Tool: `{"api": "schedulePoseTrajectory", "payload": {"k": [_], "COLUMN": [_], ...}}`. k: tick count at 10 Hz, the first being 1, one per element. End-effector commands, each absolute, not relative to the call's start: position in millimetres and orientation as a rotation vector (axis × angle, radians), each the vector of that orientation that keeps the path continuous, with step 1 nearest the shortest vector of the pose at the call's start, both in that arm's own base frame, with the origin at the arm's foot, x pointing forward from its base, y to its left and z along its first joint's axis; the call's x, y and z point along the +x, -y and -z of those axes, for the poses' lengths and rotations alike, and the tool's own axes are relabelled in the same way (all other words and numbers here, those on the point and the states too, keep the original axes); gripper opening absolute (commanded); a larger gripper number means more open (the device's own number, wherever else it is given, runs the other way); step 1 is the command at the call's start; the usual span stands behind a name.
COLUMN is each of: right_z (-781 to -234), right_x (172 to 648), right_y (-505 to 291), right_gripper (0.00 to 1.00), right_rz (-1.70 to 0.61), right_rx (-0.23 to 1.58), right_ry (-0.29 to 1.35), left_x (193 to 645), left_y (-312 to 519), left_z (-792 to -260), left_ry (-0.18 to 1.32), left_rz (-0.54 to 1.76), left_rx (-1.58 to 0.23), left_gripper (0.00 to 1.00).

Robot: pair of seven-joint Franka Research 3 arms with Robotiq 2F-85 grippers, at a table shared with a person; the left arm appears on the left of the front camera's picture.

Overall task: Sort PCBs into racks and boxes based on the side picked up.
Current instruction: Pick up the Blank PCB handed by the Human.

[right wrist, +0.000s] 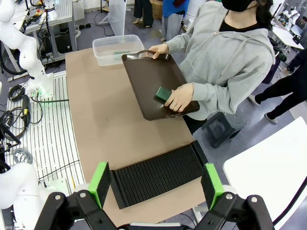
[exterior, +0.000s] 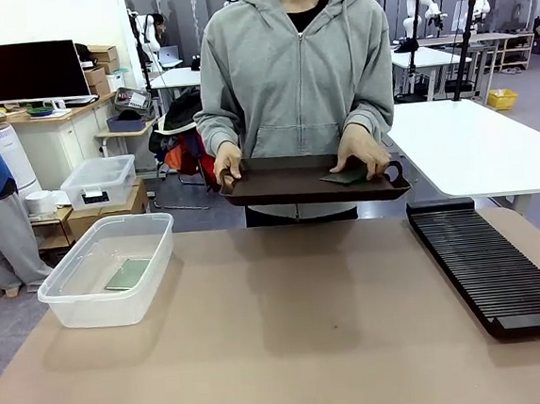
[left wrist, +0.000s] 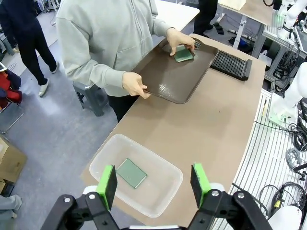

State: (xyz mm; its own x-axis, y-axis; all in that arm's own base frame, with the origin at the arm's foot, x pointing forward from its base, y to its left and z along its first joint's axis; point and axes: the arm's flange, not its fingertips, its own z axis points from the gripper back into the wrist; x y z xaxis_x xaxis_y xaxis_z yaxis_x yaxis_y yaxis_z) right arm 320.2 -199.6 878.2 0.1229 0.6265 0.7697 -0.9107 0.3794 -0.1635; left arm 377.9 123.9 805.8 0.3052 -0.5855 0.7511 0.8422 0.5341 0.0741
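A: Left gripper [left wrist: 152, 166]?
B: Jaws wide, empty. Pointed down at clear plastic tub [left wrist: 169, 189] near table's [exterior: 310, 340] far left corner; one PCB [left wrist: 131, 173] flat on tub floor.
A: Right gripper [right wrist: 156, 165]?
B: Wide too, nothing held, aimed at black slotted rack [right wrist: 158, 175] along right edge.
A: Second PCB [exterior: 345, 176]?
B: On dark brown tray [exterior: 288, 186], under person's hand [exterior: 361, 159], at far edge.

Tan table [exterior: 310, 335], clear box [exterior: 95, 312], black rack [exterior: 494, 272]
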Motion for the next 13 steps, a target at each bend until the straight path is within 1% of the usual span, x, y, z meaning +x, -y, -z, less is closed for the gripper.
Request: {"api": "schedulePoseTrajectory", "payload": {"k": [1,13], "right_z": [-877.9,-877.9], "right_x": [317.3,317.3], "right_y": [198.1,198.1], "right_gripper": [1.0,1.0], "right_rz": [-1.18,-1.18], "right_rx": [0.405,0.405], "right_ry": [0.892,0.892], "left_x": [377.7,377.7], "left_y": [-122.5,-122.5], "left_z": [-805.7,-805.7], "left_ry": [0.814,0.814], "left_rz": [0.962,0.962], "left_rx": [-0.365,-0.365], "left_gripper": [0.83,0.83]}}
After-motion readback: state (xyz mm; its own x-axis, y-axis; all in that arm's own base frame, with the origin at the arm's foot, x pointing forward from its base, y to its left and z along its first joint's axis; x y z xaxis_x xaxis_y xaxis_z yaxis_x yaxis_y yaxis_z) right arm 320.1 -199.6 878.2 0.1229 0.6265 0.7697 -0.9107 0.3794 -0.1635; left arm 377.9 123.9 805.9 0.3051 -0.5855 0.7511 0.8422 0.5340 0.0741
